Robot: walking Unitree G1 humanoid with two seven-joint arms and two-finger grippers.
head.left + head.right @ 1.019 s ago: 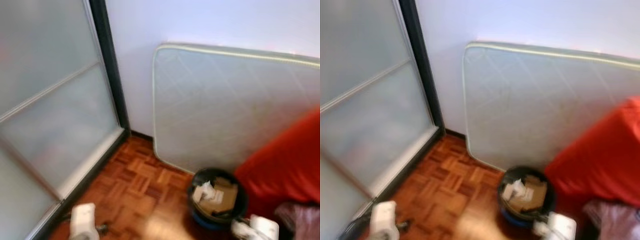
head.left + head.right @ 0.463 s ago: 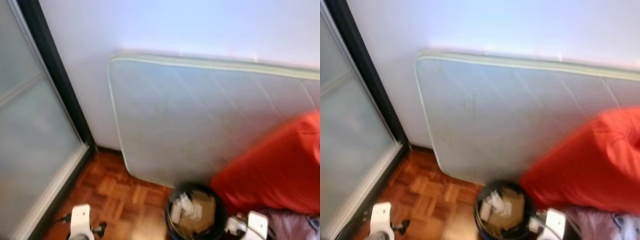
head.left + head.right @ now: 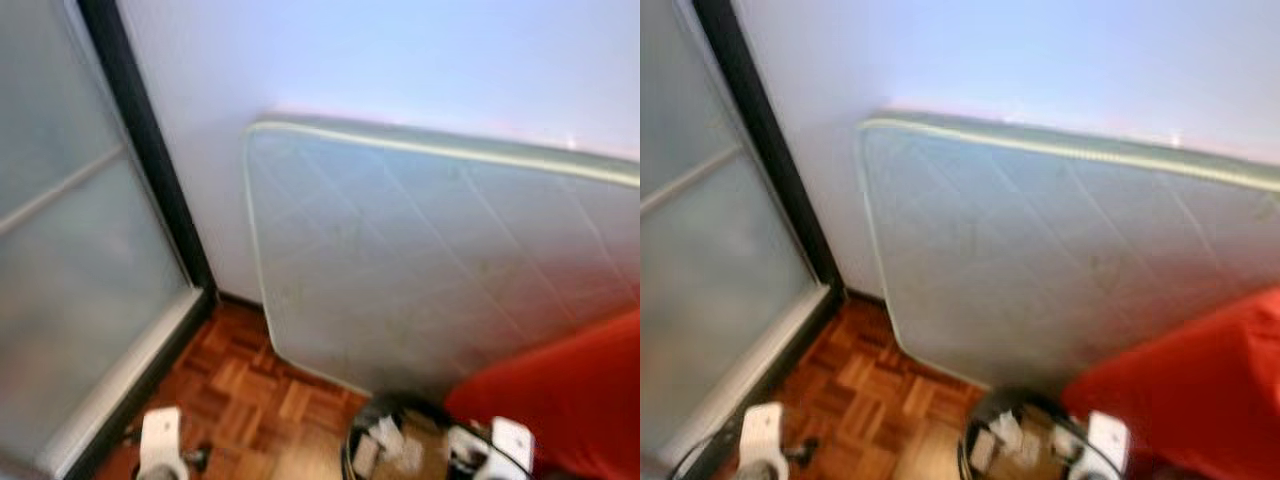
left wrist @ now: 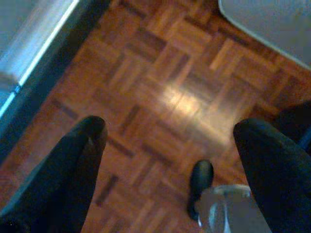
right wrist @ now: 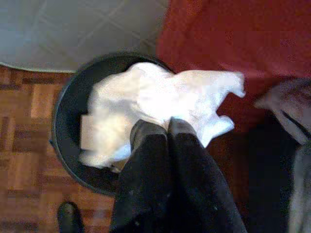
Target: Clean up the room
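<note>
The step in hand is the drop into the waste bin, a dark round bin that stands on the parquet floor just in front of the quilted mattress leaning on the wall, with a red cushion touching the bin's right side. The right gripper hangs directly above the bin's mouth, its two black fingers pressed tight together on a crumpled white paper wad, which spreads out over the opening (part of it reaches past the rim toward the cushion). Paper and cardboard scraps already lie inside the bin. The left gripper hovers over bare parquet beside the bin, fingers spread wide and holding nothing. The next move, as I judge it, calls for parting the right fingers while the wad sits centred over the bin; a small shift away from the cushion first would keep the overhanging edge from catching the rim.
</note>
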